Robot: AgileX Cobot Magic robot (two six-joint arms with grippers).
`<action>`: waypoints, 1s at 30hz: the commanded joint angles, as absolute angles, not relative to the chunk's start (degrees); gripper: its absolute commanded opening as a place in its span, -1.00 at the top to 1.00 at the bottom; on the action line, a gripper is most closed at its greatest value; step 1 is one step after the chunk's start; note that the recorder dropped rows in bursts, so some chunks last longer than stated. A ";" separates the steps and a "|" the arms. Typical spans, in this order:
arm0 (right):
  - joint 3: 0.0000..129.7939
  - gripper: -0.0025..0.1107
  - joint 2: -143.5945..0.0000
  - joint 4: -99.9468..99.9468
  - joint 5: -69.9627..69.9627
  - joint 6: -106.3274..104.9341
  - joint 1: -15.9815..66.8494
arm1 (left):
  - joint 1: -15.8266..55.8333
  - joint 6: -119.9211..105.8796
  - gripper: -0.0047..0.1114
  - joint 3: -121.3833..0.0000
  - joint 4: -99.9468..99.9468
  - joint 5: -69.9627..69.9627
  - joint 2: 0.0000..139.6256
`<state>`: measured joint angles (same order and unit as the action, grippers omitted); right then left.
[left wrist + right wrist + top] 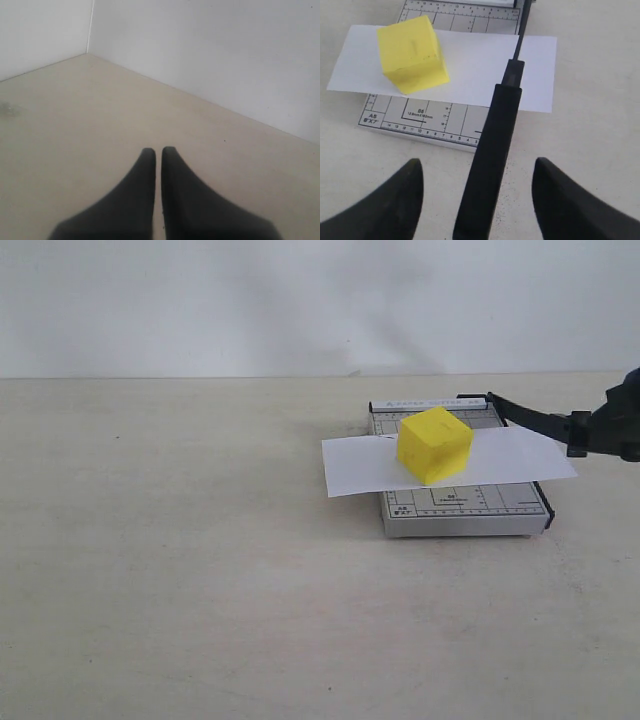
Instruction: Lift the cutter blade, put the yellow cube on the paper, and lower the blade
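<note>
Beige tabletop [200,570], cutter blade [530,418] raised, slanting toward spread right claw [477,164], left claw [158,150] clenched

The only readable print is on the grey cutter board [395,112]. In the front left corner it says "A5", and a little farther from it "B6", with a tiny size line beneath that looks like "128mm×182mm". Along the edge facing the right gripper a ruler counts from 14 down. The lettering on the board's far strip is too small to read.
</note>
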<state>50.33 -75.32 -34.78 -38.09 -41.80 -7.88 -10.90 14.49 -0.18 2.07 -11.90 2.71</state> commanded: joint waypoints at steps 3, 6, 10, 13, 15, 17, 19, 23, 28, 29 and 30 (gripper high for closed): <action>50.75 0.47 -77.32 -34.26 -38.39 -42.13 -8.00 | -10.75 15.06 0.84 0.00 2.57 -10.58 2.21; 50.75 0.80 -77.32 -33.47 -38.77 -42.13 -8.00 | -10.75 15.06 0.84 0.00 2.57 -10.58 2.21; 50.75 0.96 -77.32 -33.35 -40.76 -42.13 -8.00 | -10.75 15.06 0.84 0.00 2.57 -10.58 2.21; 50.64 0.96 -77.32 -33.35 -42.37 -42.13 -8.00 | -10.75 15.06 0.84 0.00 2.57 -10.52 2.21; 50.64 0.96 -77.32 -33.35 -42.78 -41.88 -8.00 | -10.75 15.06 0.84 0.00 2.57 -10.52 2.21; 50.64 0.96 -77.32 -33.35 -43.58 -41.45 -8.00 | -10.75 15.06 0.84 0.00 2.57 -10.52 2.21; 50.54 0.96 -77.54 -33.35 -44.63 -41.01 -8.00 | -10.75 15.06 0.84 0.00 2.57 -10.52 2.21; 48.27 0.96 -79.37 -33.83 -45.02 -41.01 -8.00 | -10.75 15.06 0.84 0.00 2.57 -10.52 2.21; 43.48 0.96 -81.74 -33.83 -43.57 -41.01 -8.00 | -10.75 15.06 0.84 0.00 2.57 -10.52 2.21; 42.66 0.96 -81.79 -33.83 -42.86 -41.01 -8.00 | -10.75 15.06 0.84 0.00 2.57 -10.52 2.21; 41.82 0.96 -81.91 -33.83 -41.97 -41.01 -8.00 | -10.75 15.06 0.84 0.00 2.57 -10.52 2.21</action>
